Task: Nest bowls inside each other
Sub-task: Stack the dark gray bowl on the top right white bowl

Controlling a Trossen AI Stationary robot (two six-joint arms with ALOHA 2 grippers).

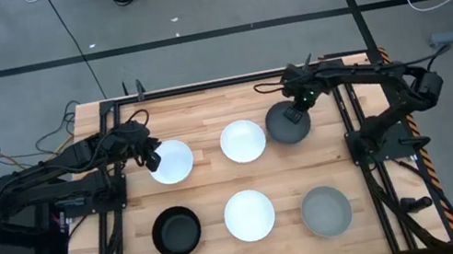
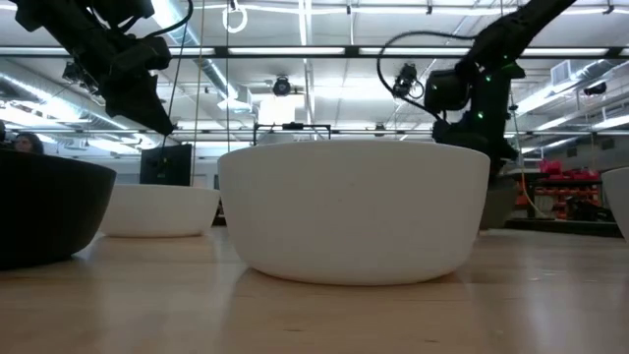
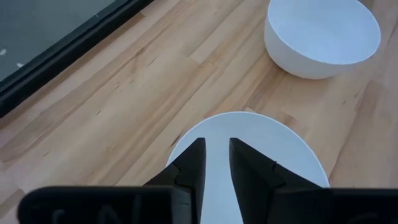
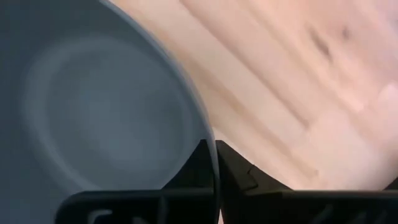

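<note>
Six bowls stand on the wooden table in two rows. The far row has a white bowl (image 1: 171, 161), a white bowl (image 1: 242, 141) and the dark grey bowl (image 1: 283, 128). The near row has the black bowl (image 1: 176, 231), a white bowl (image 1: 249, 214) and the light grey bowl (image 1: 326, 211). My left gripper (image 3: 216, 146) is open with a narrow gap. It hovers above the left rim of the far left white bowl (image 3: 273, 143). My right gripper (image 4: 214, 149) is shut on the dark grey bowl. My right gripper holds the dark grey bowl by its rim (image 4: 205, 134), on the bowl's far right side. One finger (image 4: 199, 165) is inside the bowl and the other (image 4: 235, 167) outside, coming from above. Whether the bowl's base is on the table, I cannot tell.
In the low view the near middle white bowl (image 2: 354, 211) fills the centre and hides most of the far row. Black rails (image 1: 355, 137) run along the table's left and right sides by the arm bases. Bare wood (image 1: 218, 184) lies between the two rows.
</note>
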